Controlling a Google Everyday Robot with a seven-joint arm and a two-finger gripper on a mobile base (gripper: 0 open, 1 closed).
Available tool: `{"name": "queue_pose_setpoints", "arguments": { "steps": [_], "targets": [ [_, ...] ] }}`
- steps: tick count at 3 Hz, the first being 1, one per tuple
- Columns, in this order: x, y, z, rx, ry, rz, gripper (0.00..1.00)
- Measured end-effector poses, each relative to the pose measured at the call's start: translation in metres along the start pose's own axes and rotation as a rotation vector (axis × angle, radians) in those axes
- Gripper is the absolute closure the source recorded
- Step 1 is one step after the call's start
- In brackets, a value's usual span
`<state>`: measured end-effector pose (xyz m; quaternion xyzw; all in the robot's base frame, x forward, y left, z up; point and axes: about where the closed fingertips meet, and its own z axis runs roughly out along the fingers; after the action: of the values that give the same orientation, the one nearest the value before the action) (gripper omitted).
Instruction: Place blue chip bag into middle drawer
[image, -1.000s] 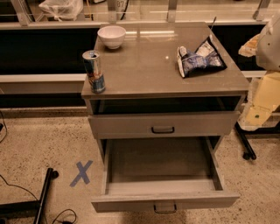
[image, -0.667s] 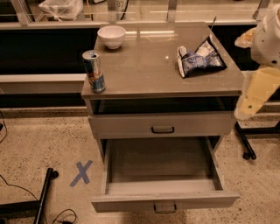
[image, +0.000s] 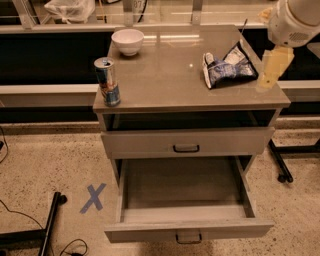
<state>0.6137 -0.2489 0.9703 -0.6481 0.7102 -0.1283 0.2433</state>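
Note:
The blue chip bag (image: 227, 67) lies crumpled on the cabinet top (image: 170, 75), near its right edge. The middle drawer (image: 185, 200) is pulled out wide below, its grey floor bare, its dark loop handle at the front. My gripper (image: 272, 70) hangs from the white arm at the upper right, just right of the bag and above the cabinet's right edge, apart from the bag and holding nothing.
A silver-blue drink can (image: 107, 82) stands at the cabinet top's front left corner. A white bowl (image: 127, 41) sits at the back left. The handled drawer front above (image: 186, 142) is closed. A blue X (image: 93, 197) marks the floor on the left, near a black stand leg (image: 50, 225).
The arm has swung left, from beside the cabinet's right side to above its right edge, close to the chip bag. The bag and drawer have not moved.

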Motion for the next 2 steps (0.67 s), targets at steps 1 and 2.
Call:
{"name": "queue_pose_setpoints", "arguments": {
  "steps": [1, 2],
  "targets": [
    [-0.005, -0.059, 0.035, 0.041, 0.024, -0.080, 0.00],
    [-0.020, -0.087, 0.071, 0.026, 0.032, -0.153, 0.07]
  ]
}}
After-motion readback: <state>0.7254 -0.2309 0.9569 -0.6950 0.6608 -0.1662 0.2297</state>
